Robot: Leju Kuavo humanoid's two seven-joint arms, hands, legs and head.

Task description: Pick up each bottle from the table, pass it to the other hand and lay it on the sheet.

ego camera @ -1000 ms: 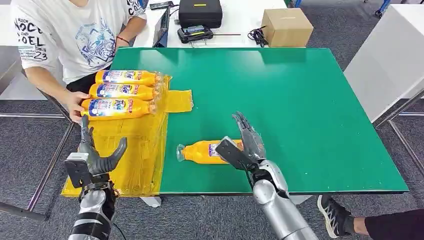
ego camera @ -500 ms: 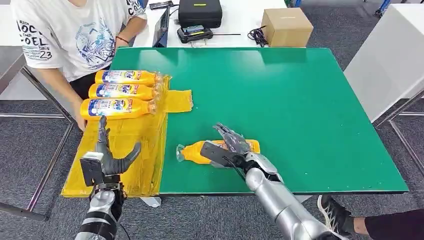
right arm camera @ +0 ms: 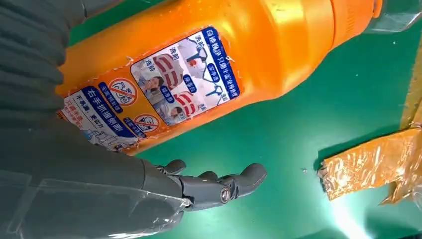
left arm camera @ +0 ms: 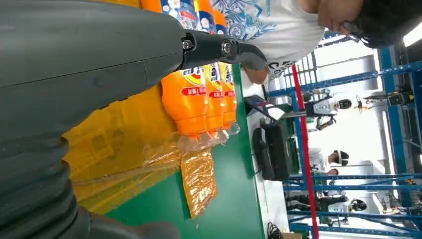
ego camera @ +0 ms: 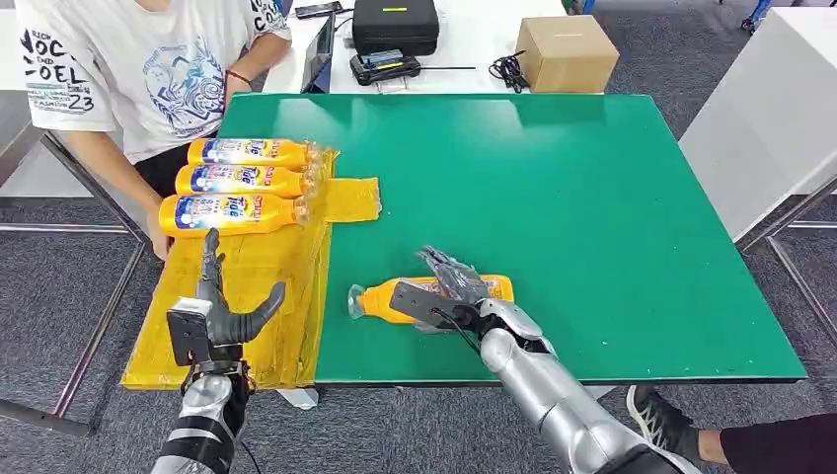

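A lone orange plastic bottle (ego camera: 434,297) lies on the green tabletop (ego camera: 592,217), right hand (ego camera: 449,294) over it, fingers apart. Left hand (ego camera: 219,314) spread above the yellow sheet (ego camera: 266,286) bearing three orange bottles (ego camera: 242,183); a person's hand (ego camera: 158,242) beside.

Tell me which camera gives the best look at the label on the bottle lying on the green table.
The right wrist view: the bottle's label is close, sharp, with readable pictures. In the head view the bottle is small and the right robot hand covers much of it. The left wrist view shows other bottles on the yellow sheet.
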